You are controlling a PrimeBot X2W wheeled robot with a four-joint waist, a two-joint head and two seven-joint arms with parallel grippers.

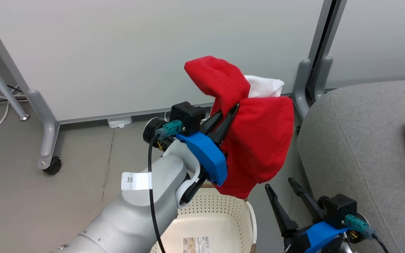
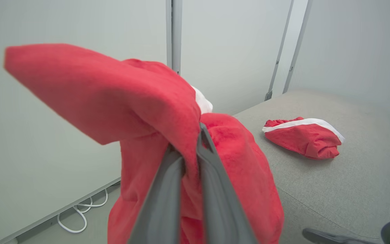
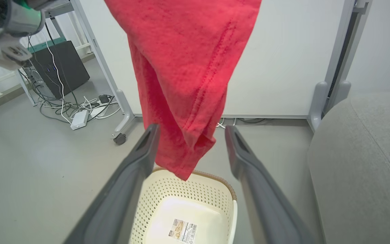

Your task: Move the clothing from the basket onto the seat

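The right gripper [image 1: 280, 183] sits low and closest to the robot, its two dark fingers spread wide apart with nothing between them, just beside the seat's front edge. Right below and a little to the left is the basket [image 1: 216, 207], standing on the grey floor [image 1: 47, 203], its pale base bare apart from a label [image 3: 183, 230]. Above the basket the left gripper [image 1: 229, 110] is raised with its fingers pinched tight on a red garment [image 1: 258, 140], which hangs in loose folds, its lowest corner dangling over the basket's rim. A bit of white [image 1: 264, 86] pokes out at the top of the bundle; it might be trim or lining, I can't say which. To the right spreads the seat [image 1: 357, 147], and a second red garment [image 2: 303, 137] with a white band lies bunched on it, well apart from the held one. Behind everything stand white panels [image 1: 153, 52] on castors, with cables [image 3: 66, 108] trailing on the floor.
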